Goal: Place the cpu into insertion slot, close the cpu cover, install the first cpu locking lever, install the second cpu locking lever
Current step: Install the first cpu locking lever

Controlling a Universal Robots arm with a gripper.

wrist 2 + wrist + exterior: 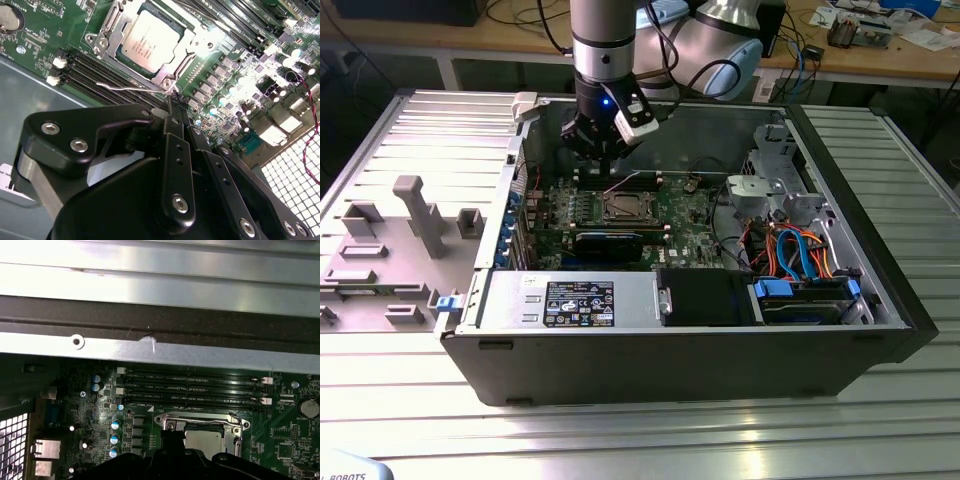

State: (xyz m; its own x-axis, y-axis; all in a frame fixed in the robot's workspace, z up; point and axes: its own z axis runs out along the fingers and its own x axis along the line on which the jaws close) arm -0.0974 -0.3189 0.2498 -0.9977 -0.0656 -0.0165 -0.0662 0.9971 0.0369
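The cpu (pixel 150 37) lies flat in the insertion slot (pixel 623 207) on the green motherboard, its silver-grey top showing. The cpu cover (pixel 111 35) is down around it as a silvery frame. One thin wire locking lever (pixel 122 88) stands out sideways from the socket's corner, over the memory slots. My gripper (pixel 172 100) has its black fingers (pixel 170 130) shut together, tips right at that lever's inner end by the socket corner. In the exterior view the gripper (pixel 603 160) hangs just behind the socket. In the first wrist view the cpu (pixel 202 440) sits just beyond the gripper (pixel 167 439).
The open computer case (pixel 880 300) has tall walls around the board. Memory slots (pixel 192 387) run beside the socket, a black heatsink bar (pixel 610 243) in front of it, and a drive cage with orange and blue cables (pixel 800 250) to the exterior view's right. A grey fixture tray (pixel 400 240) lies outside.
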